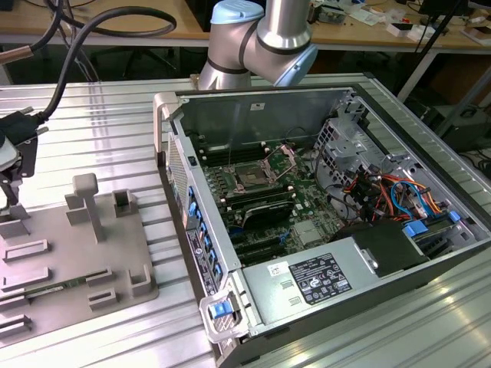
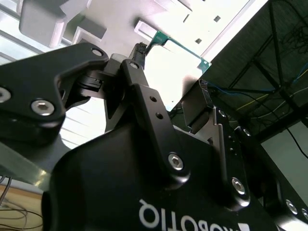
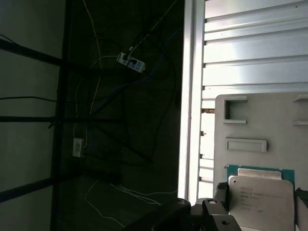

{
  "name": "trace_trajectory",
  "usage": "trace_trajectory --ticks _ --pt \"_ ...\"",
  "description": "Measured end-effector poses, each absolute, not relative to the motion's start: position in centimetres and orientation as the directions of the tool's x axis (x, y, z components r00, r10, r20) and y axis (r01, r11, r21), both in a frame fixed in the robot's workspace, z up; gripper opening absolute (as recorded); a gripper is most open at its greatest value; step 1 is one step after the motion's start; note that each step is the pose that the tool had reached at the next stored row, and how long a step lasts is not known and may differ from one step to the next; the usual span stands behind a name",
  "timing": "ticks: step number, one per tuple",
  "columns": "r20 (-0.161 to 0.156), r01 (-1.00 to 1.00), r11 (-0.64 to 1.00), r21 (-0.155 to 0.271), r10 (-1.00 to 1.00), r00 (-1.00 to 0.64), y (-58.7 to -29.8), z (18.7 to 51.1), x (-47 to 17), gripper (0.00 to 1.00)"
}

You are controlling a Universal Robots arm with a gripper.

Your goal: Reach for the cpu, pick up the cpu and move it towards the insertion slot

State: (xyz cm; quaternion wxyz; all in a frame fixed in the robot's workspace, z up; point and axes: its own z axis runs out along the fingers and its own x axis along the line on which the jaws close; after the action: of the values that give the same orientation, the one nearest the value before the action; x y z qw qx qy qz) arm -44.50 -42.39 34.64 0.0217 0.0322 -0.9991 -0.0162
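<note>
The cpu, a flat silvery square on a green board, lies against the grey tray in both wrist views. My gripper has a finger on each of two opposite edges of the cpu, and the black fingers touch its sides. In the exterior view the gripper hangs low over the tray at the far left. The insertion slot, a dark square socket with a silver frame, sits inside the open computer case, well off to the exterior view's right of the gripper.
Upright grey blocks stand on the tray between the gripper and the case wall. Inside the case are long black memory slots, coloured cables and a power supply. The arm's base rises behind the case.
</note>
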Motion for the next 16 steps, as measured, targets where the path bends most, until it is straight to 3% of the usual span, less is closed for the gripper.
trace_trajectory --ticks 16 --pt "0.042 -0.064 0.997 0.034 -0.065 -0.997 -42.4 35.9 -43.7 0.55"
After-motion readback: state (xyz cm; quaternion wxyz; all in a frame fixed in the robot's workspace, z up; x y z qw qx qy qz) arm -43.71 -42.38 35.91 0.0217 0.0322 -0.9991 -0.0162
